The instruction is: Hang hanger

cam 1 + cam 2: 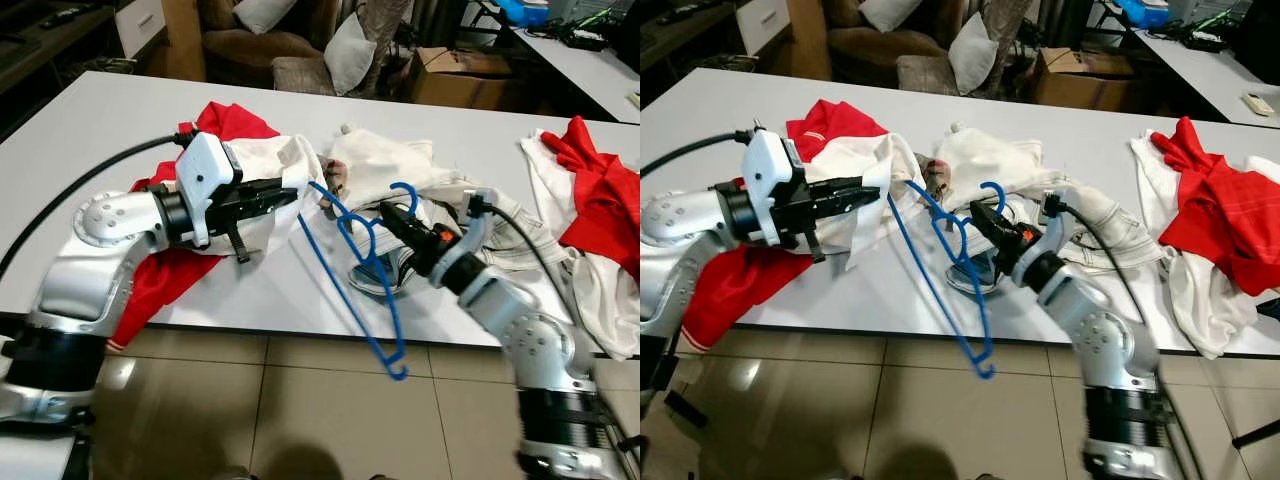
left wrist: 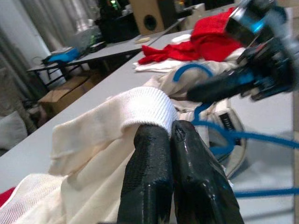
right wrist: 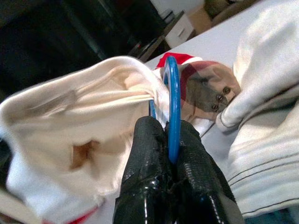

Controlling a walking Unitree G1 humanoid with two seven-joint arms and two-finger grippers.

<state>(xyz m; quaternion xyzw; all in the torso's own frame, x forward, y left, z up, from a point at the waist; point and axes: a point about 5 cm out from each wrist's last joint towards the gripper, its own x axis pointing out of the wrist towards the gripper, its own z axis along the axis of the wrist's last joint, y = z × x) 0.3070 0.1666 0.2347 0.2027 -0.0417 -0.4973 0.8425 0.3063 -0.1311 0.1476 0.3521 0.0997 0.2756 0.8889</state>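
Blue hanger [image 1: 352, 262] is pinched near its hook by the right gripper [image 1: 388, 215], tilted over the bench [image 1: 90, 130] edge; left gripper [image 1: 290, 192] clamps the cream shirt's collar [image 2: 140, 105]. Threading seems barely begun, hanging remains

The hanger [image 1: 352, 262] is bright blue. The garment [image 1: 268, 170] nearest it is cream-white with red panels and a white ribbed collar (a brown-grey animal print [image 3: 205, 91] shows on the cloth). At three o'clock lies a red and white shirt [image 1: 600, 200]. The table [image 1: 110, 120] is plain white, the floor [image 1: 300, 410] glossy beige tile. Both grippers, left gripper [image 1: 290, 193] and right gripper [image 1: 392, 215], have black fingers on silver arms.
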